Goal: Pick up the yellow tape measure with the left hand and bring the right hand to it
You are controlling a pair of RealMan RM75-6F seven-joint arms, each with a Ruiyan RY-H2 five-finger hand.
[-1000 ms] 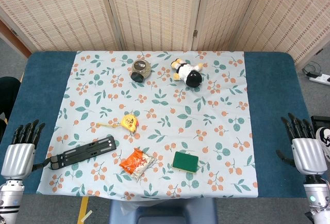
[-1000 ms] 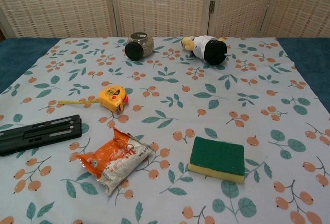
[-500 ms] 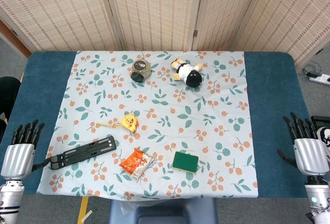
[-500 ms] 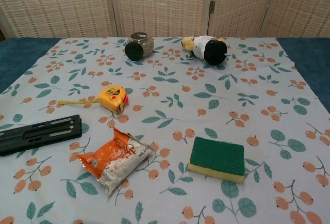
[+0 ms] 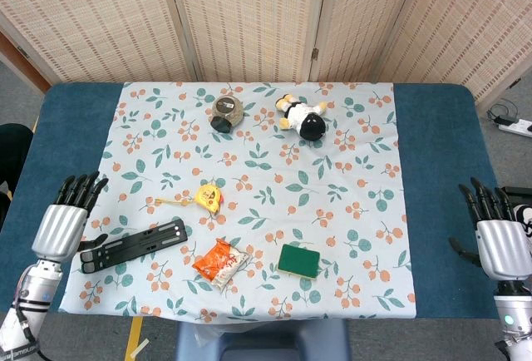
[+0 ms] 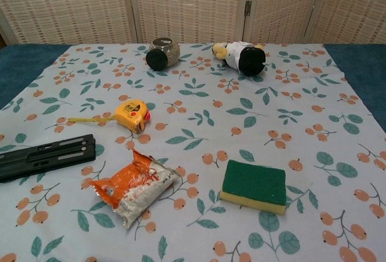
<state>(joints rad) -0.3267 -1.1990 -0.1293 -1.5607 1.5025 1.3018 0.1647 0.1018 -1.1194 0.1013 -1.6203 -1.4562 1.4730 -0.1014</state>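
The yellow tape measure [image 5: 209, 198] [image 6: 132, 115] lies on the floral cloth left of centre, a short length of its tape pulled out to the left. My left hand [image 5: 63, 222] hovers at the cloth's left edge, well to the left of and below the tape measure, fingers straight and apart, holding nothing. My right hand [image 5: 499, 239] is at the table's far right edge, fingers extended and empty. Neither hand shows in the chest view.
A black folding stand [image 5: 133, 245] lies just right of my left hand, below the tape measure. An orange snack packet [image 5: 221, 263] and a green sponge [image 5: 298, 259] sit near the front edge. A jar on its side [image 5: 225, 114] and a plush toy [image 5: 302, 117] lie at the back.
My left hand has moved right, toward the cloth's edge, tilting inward. My right hand has barely moved. The objects have not moved.
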